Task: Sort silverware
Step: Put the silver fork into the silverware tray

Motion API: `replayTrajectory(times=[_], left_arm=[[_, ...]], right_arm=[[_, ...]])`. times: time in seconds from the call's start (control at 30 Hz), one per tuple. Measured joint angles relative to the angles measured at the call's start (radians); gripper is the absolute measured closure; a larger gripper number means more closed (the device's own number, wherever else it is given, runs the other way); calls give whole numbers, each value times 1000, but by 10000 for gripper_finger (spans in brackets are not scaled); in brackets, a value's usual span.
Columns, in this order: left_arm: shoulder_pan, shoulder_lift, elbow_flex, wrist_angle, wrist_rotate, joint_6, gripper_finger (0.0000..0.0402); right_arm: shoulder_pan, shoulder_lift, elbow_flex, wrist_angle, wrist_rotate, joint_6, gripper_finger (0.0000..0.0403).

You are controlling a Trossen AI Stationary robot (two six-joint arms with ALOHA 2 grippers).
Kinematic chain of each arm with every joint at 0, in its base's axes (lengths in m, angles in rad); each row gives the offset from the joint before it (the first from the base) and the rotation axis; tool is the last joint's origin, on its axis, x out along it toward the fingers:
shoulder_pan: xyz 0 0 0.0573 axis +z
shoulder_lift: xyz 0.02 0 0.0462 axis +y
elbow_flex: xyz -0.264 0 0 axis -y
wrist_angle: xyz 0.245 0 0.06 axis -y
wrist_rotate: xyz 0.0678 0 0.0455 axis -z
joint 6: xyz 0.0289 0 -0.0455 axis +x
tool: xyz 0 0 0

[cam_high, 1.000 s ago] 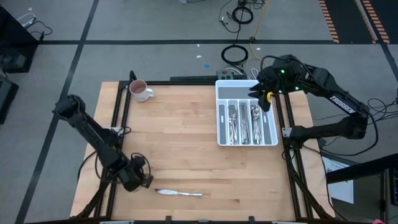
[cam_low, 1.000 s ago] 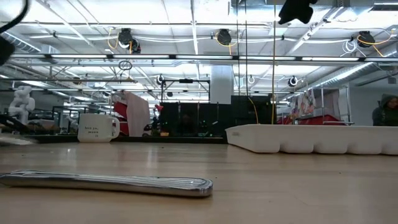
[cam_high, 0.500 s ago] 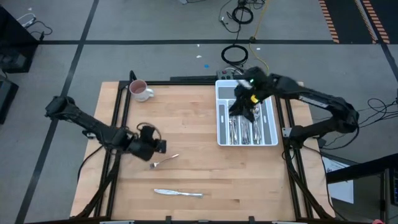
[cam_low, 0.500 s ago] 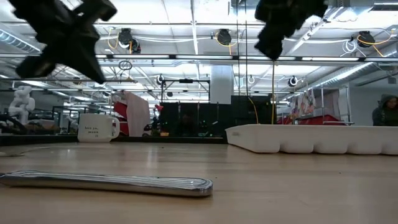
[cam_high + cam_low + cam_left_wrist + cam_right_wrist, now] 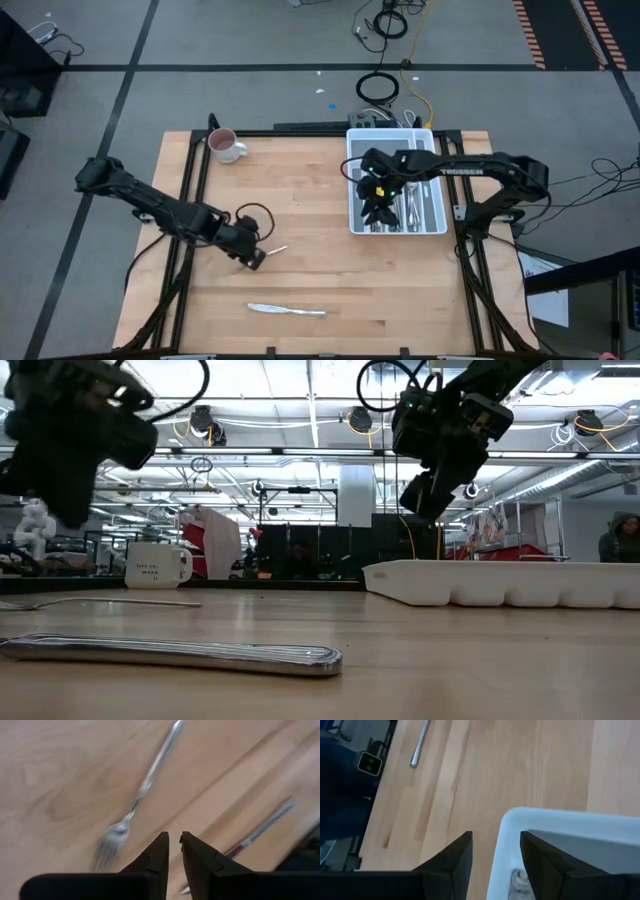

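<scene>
A silver fork (image 5: 134, 806) lies flat on the wooden table just ahead of my left gripper (image 5: 174, 845). That gripper hovers above it with its fingers slightly open and empty; in the high view the gripper (image 5: 256, 258) is at the table's left middle. A table knife (image 5: 288, 311) lies near the table's near edge and shows in the low view (image 5: 170, 652). My right gripper (image 5: 496, 840) is open and empty above the left wall of the white tray (image 5: 355, 200), its fingers standing either side of the rim (image 5: 545, 817). Several pieces of silverware (image 5: 410, 200) lie in the tray's compartments.
A pink-and-white mug (image 5: 226, 146) stands at the table's far left. The tray fills the far right part of the table. Bare wood lies between the fork, the knife and the tray. Black frame rails run along the table's left and right edges.
My left gripper has swung from the table's near left corner toward the far edge and the middle. A fork that did not show a second ago now lies beside it. My right gripper has come from past the tray's far right corner, down and left, over the tray's left side.
</scene>
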Motion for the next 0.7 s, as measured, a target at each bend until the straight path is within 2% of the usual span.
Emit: replayTrajectory(times=[0.1,0.23,0.47,0.7], left_arm=[[-11,39,0,-28,59,63,329],[-12,101,0,31,134,167,292],[-12,208,-1,22,129,195,229],[-5,254,-1,26,73,216,221]], right_arm=[[2,2,0,23,-5,-8,241],[-4,-4,0,26,-5,-15,235],[-8,-4,0,25,-5,34,234],[-7,-4,1,22,-6,64,234]])
